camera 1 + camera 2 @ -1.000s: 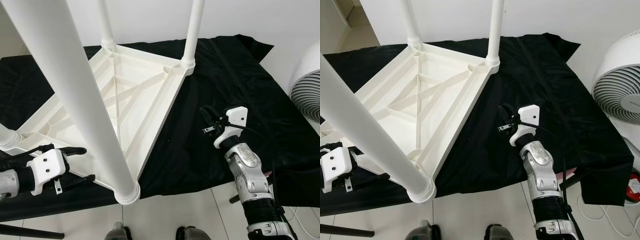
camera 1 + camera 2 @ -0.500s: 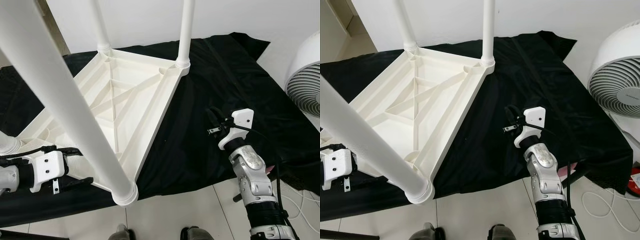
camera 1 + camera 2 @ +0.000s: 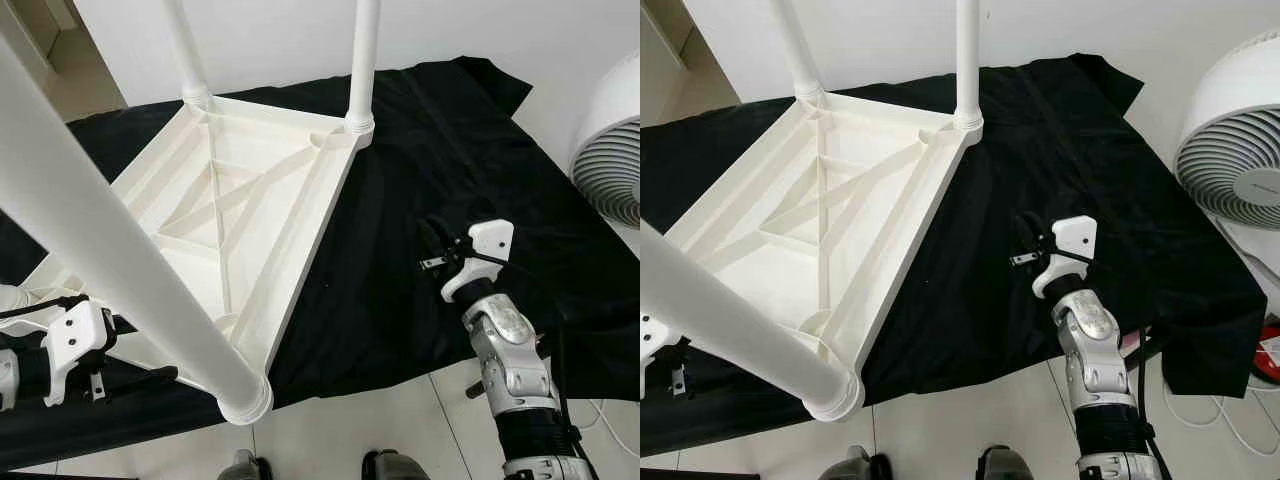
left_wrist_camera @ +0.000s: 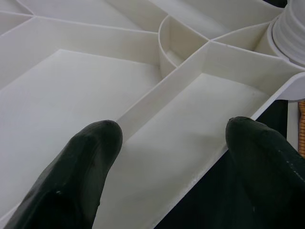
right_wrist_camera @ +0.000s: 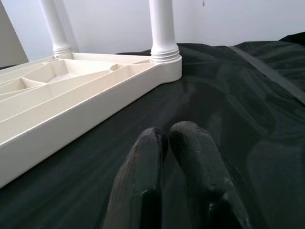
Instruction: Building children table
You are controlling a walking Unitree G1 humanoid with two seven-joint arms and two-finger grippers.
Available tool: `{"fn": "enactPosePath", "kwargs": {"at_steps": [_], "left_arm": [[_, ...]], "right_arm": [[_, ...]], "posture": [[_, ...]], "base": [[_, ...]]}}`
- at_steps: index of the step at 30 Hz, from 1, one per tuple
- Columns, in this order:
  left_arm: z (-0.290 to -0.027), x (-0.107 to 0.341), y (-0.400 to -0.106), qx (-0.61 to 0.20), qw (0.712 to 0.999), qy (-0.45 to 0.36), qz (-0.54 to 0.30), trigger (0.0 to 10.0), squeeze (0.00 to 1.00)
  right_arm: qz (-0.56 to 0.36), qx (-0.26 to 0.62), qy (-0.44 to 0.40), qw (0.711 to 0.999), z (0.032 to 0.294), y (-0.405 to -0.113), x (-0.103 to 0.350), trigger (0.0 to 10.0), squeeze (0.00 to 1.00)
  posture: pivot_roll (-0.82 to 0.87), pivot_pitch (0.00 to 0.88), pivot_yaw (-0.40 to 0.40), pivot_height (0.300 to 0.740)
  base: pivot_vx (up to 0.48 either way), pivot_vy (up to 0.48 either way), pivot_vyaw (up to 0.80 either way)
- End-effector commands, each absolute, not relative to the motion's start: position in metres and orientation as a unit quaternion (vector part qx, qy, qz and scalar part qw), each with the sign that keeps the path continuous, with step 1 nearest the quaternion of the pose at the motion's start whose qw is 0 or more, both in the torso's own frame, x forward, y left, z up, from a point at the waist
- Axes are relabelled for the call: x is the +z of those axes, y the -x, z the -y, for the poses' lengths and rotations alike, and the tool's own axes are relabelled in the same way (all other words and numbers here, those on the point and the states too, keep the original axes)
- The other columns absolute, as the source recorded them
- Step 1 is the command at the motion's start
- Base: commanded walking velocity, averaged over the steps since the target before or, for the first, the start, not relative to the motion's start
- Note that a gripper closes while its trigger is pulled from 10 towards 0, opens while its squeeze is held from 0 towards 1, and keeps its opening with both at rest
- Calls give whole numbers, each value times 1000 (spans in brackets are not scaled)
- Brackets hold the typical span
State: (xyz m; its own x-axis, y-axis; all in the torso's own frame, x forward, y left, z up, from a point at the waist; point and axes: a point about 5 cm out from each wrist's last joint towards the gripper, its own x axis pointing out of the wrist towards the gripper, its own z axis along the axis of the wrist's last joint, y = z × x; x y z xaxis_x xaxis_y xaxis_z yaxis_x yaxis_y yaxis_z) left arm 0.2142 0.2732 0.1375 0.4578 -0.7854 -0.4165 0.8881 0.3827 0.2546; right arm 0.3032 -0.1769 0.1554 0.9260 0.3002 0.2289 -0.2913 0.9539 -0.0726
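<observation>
A white plastic children's table (image 3: pixel 240 200) lies upside down on a black cloth (image 3: pixel 450 160) spread over a work table, its ribbed underside facing up and its legs standing upward from the corners. The near leg (image 3: pixel 120 270) crosses the left eye view from the upper left and ends in a ringed socket at the table's near corner, hiding part of the underside behind it. Two far legs (image 3: pixel 968 60) rise out of frame (their tops are cut off). A white fan (image 3: pixel 1235 150) stands past the cloth's right edge, with a cable (image 3: pixel 1185 420) on the tiled floor (image 3: pixel 330 440) below it.

The left gripper (image 4: pixel 174 138) is at the table's near edge, left of the near leg, its fingers (image 4: pixel 86 157) spread wide over the rim and an inner rib without closing on either; in the left eye view most of that arm is cut off. The right gripper (image 5: pixel 167 138) hovers low over the bare cloth, well apart from the table's right edge, its fingers pressed together on nothing, the silver forearm (image 3: pixel 510 360) reaching forward from the lower right.
</observation>
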Motion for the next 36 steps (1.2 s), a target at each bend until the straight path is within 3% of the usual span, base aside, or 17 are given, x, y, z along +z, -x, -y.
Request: {"fn": "enactPosePath", "kwargs": {"at_steps": [1, 10, 25, 31, 36], "left_arm": [[-272, 139, -205, -541, 799, -231, -123, 10000, 0], [-258, 141, -185, -578, 762, -264, -126, 10000, 0], [-251, 138, -209, -549, 788, -256, -109, 10000, 0], [-262, 134, -229, -509, 812, -249, -140, 10000, 0], [-271, 130, -231, -498, 814, -253, -163, 10000, 0]], "right_arm": [[112, 157, 20, 981, 174, -304, 152, 10000, 0], [110, 170, 28, 979, 174, -310, 156, 10000, 0], [110, 170, 24, 979, 172, -309, 155, 10000, 0], [111, 158, 24, 981, 175, -304, 153, 10000, 0], [110, 152, 24, 982, 176, -303, 152, 10000, 0]], "posture": [[6, 145, 90, 740], [26, 153, 64, 740], [2, 157, 74, 740], [-20, 158, 95, 740], [-22, 161, 103, 740]], "base": [[0, 0, 0], [0, 0, 0], [0, 0, 0], [0, 0, 0], [0, 0, 0]]}}
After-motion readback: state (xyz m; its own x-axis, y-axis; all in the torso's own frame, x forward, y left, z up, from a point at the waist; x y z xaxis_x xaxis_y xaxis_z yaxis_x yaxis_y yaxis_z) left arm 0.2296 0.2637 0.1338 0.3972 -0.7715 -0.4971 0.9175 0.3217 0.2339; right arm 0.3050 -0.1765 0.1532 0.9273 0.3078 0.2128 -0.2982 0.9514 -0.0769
